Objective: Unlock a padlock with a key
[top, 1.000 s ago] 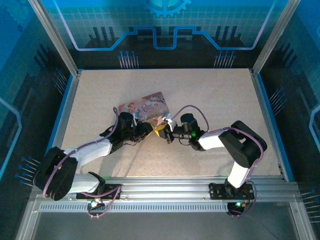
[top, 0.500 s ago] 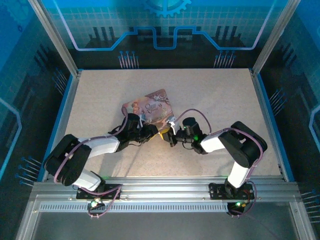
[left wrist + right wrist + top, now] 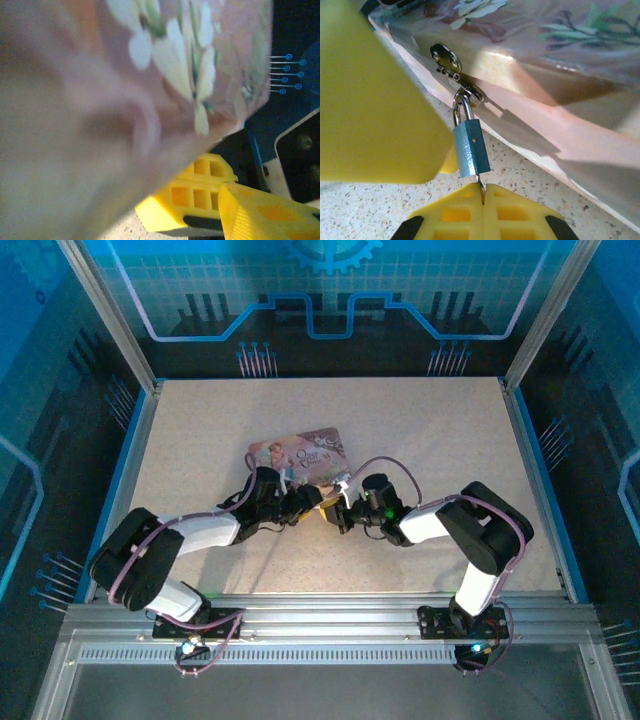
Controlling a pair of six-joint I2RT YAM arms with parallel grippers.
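Observation:
The small blue padlock (image 3: 470, 147) hangs by its silvery shackle from the hasp on the pink illustrated box (image 3: 300, 452), just above the table. The thin key (image 3: 480, 184) sticks into the padlock's underside. My right gripper (image 3: 483, 192) is shut on the key, fingertips pressed together; in the top view it (image 3: 335, 515) sits just in front of the box. My left gripper (image 3: 303, 502) is beside it on the left, open. One of its yellow fingers (image 3: 370, 100) stands just left of the padlock, not clamping it. The box (image 3: 100, 100) blurs most of the left wrist view.
The speckled table (image 3: 430, 430) stretches free to the right of and behind the box. Blue-edged walls enclose it. The two arms meet nose to nose at the box's near edge, so the fingers are crowded there.
My left gripper has opened and let go of the padlock, after its arm drew in closer to the box. The box has swung flatter. The right gripper stays shut on the key.

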